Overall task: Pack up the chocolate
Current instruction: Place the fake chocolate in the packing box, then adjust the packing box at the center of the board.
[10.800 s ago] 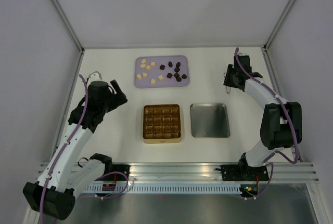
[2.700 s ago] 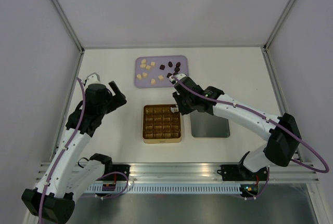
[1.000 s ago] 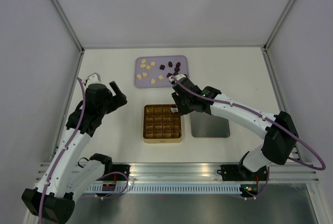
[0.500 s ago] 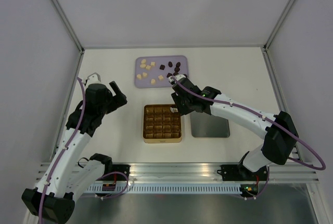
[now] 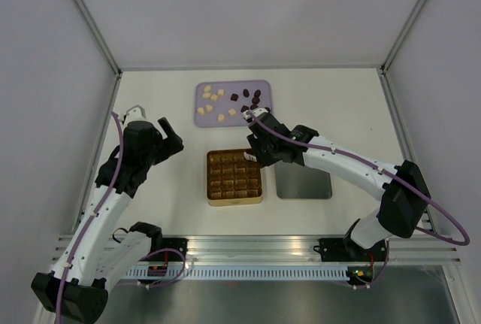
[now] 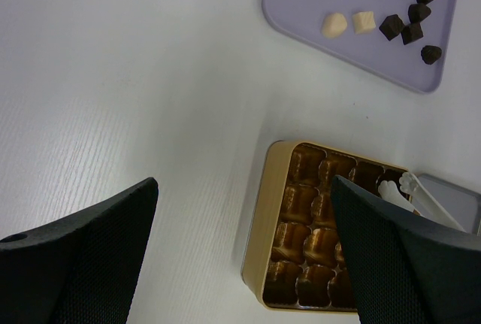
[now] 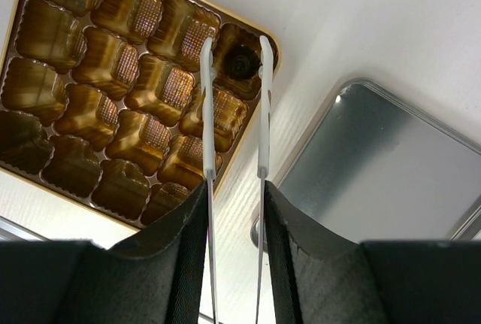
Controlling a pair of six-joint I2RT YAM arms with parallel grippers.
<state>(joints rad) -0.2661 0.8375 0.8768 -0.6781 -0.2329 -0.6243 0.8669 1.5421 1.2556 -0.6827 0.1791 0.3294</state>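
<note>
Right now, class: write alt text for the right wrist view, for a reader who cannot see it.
White tweezers in the right gripper flank a dark chocolate in a corner cell of the gold tin. A silver tray lies beside it.

A chocolate piece [image 7: 240, 61] is being flanked by the tweezers [image 7: 208, 113] in a corner cell of the tin [image 7: 124, 65], ahead of the fingers [image 7: 173, 264] of the right gripper [image 7: 234, 196]; the lid [image 7: 376, 166] is lying to their right.
</note>
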